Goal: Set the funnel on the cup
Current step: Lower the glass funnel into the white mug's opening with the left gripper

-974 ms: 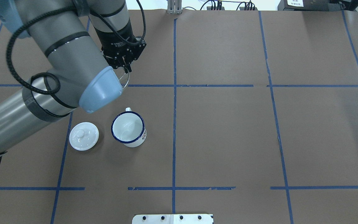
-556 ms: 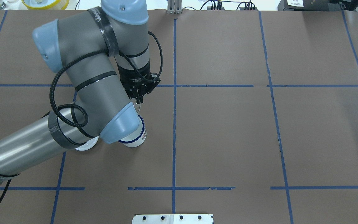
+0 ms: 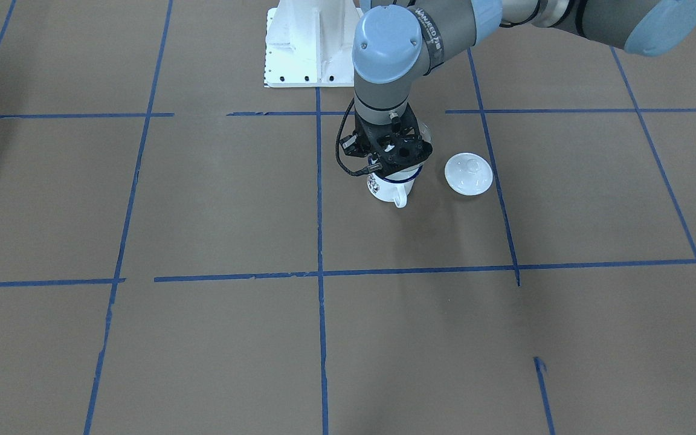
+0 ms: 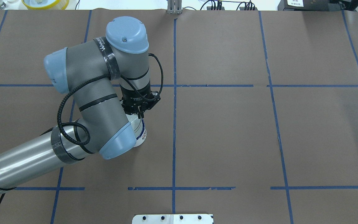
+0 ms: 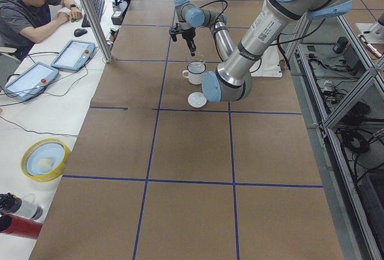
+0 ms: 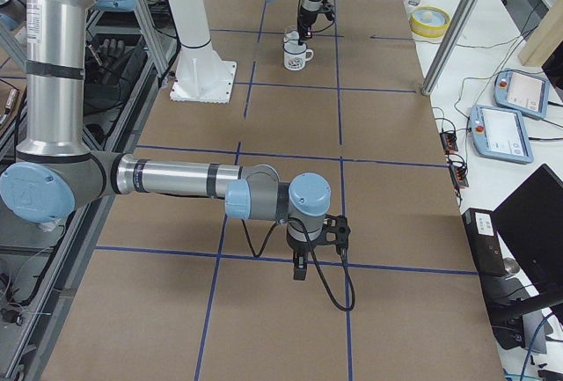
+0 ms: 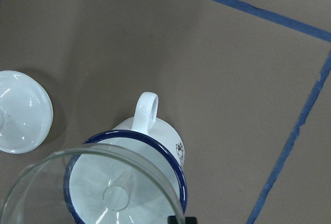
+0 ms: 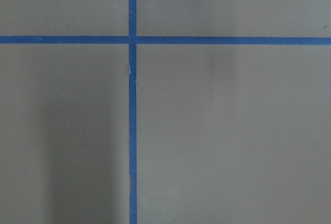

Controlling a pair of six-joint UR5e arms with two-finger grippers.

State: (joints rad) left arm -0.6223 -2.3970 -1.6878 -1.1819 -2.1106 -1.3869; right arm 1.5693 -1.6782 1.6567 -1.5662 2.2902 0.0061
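The white enamel cup (image 7: 165,133) with a dark blue rim stands upright on the brown paper, its handle pointing away from the robot. It also shows in the front view (image 3: 391,188) and, half hidden by the arm, in the overhead view (image 4: 141,133). My left gripper (image 4: 139,114) is shut on the rim of the clear funnel (image 7: 98,188) and holds it just above the cup's mouth, spout down and over the opening. My right gripper (image 6: 300,273) hangs over bare table far away; I cannot tell whether it is open or shut.
The round white domed lid (image 3: 469,174) lies on the table beside the cup, on its robot-left side, and also shows in the left wrist view (image 7: 20,113). The white robot pedestal (image 3: 309,48) stands behind the cup. An operator (image 5: 30,8) sits at a side desk.
My left arm has come down and a little toward the robot with the funnel, and now holds it over the cup. The arm now hides the lid in the overhead view.
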